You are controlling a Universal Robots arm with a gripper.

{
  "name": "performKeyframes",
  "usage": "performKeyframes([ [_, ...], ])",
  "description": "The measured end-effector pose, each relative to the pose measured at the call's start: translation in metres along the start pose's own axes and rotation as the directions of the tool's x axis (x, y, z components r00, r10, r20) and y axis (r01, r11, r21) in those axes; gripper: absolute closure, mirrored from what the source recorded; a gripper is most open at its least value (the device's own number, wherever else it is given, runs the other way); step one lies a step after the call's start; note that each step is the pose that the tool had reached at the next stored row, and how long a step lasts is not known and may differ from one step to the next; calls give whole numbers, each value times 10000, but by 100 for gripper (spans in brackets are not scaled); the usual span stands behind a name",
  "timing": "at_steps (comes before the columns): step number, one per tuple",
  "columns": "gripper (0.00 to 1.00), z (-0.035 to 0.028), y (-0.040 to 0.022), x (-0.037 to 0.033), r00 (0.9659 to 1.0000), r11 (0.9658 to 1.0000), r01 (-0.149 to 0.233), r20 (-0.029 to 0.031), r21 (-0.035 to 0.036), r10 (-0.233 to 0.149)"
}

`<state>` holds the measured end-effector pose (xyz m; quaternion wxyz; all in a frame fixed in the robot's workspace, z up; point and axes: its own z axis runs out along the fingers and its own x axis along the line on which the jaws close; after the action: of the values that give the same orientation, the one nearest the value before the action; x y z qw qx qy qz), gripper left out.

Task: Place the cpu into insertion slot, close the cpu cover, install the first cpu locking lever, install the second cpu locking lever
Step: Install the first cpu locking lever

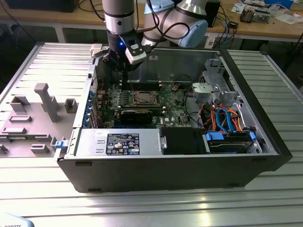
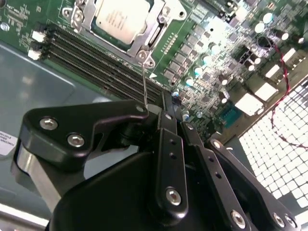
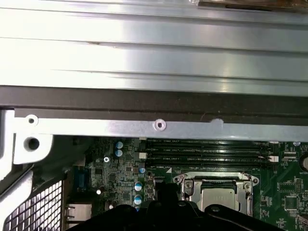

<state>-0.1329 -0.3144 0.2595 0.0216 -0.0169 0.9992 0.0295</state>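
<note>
The cpu [image 2: 118, 19] lies flat in the insertion slot [image 2: 79, 14] on the green motherboard, its silvery top showing through the window of the cpu cover [image 2: 154, 34], which lies down over it. A thin wire locking lever [image 2: 144, 79] rises from the socket corner up to my gripper [image 2: 168, 98], whose fingers are shut on its end. In the exterior view the gripper [image 1: 124, 75] hangs just off the exterior view's left of the socket and cpu [image 1: 143, 98]. The first wrist view shows the cpu [image 3: 219, 196] under the cover frame [image 3: 192, 185].
Long black memory slots [image 2: 96, 62] run beside the socket. The open case's metal wall [image 3: 144, 91] stands close by. A power supply [image 1: 123, 142], a drive cage [image 1: 218, 87] and coloured cables [image 1: 227, 118] crowd the case. Grey fixtures [image 1: 38, 109] sit outside on the exterior view's left.
</note>
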Motion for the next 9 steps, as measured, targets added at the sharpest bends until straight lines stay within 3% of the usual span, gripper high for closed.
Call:
performKeyframes([
  [4, 89, 3, 2, -21, 10000, 10000, 2, 0, 24, -2],
  [9, 89, 9, -1, -108, 10000, 10000, 2, -1, 34, -2],
])
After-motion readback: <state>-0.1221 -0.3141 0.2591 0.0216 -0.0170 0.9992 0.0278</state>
